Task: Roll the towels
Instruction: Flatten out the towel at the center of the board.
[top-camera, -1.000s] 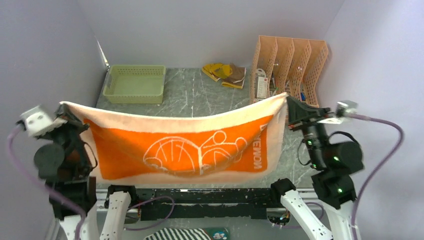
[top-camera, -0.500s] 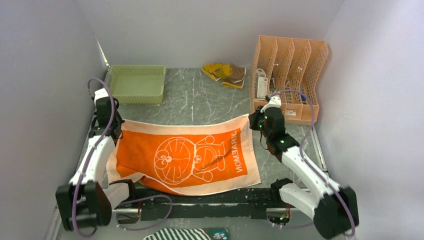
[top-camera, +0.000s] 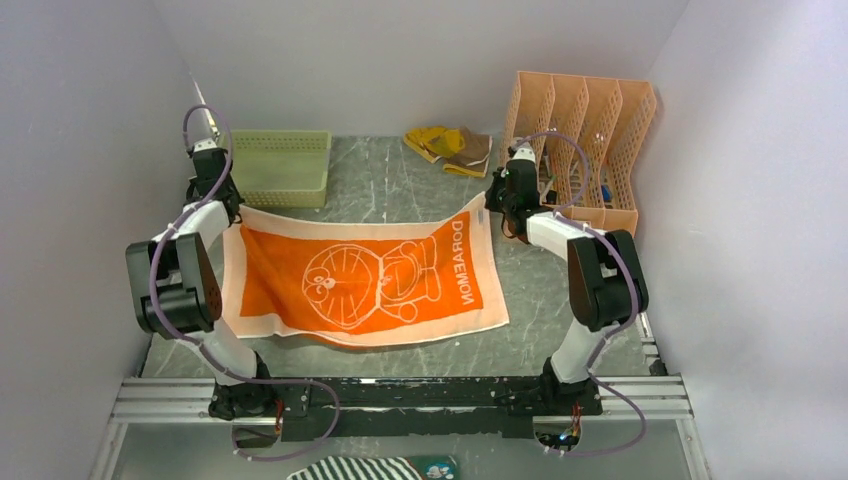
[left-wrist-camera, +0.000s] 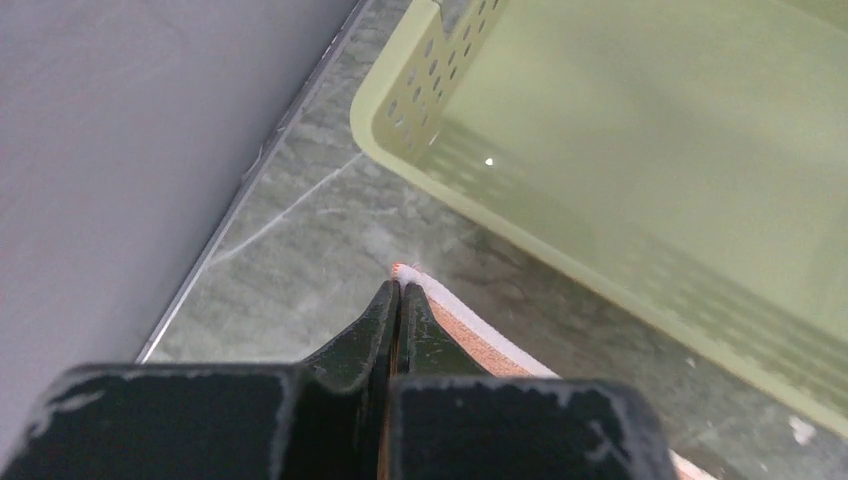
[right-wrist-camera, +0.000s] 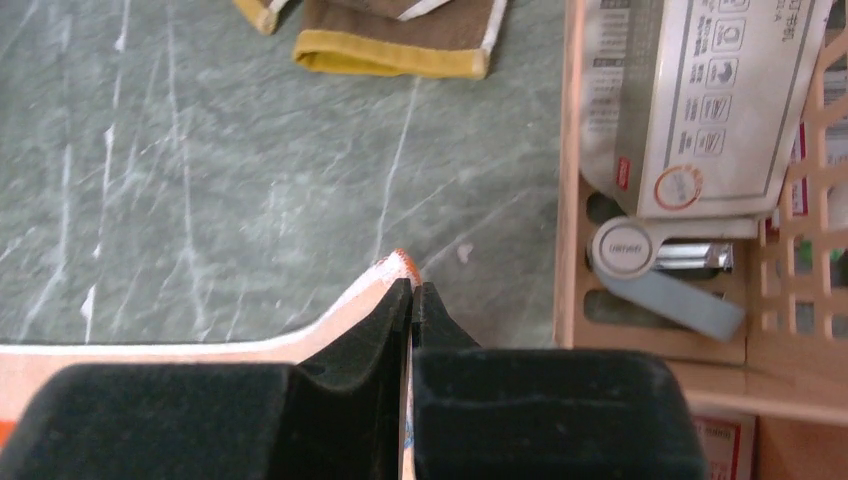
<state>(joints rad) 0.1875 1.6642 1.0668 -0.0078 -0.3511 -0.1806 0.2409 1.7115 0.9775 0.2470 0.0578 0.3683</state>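
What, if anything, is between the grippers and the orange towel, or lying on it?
Nothing visible. The left gripper and right gripper are each shut on a far corner of the orange towel, and its top is bare. The green basket and peach rack stand beyond those corners, apart.

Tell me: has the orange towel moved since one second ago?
Yes. The orange towel came down onto the table and shifted toward the green basket at the back.

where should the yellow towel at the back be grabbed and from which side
Probably by the yellow-hemmed near edge of the yellow towel. It lies low in folded layers on the table, with that hem as the clearest exposed edge, so come down from above and slightly from the near side, jaws straddling the hem.
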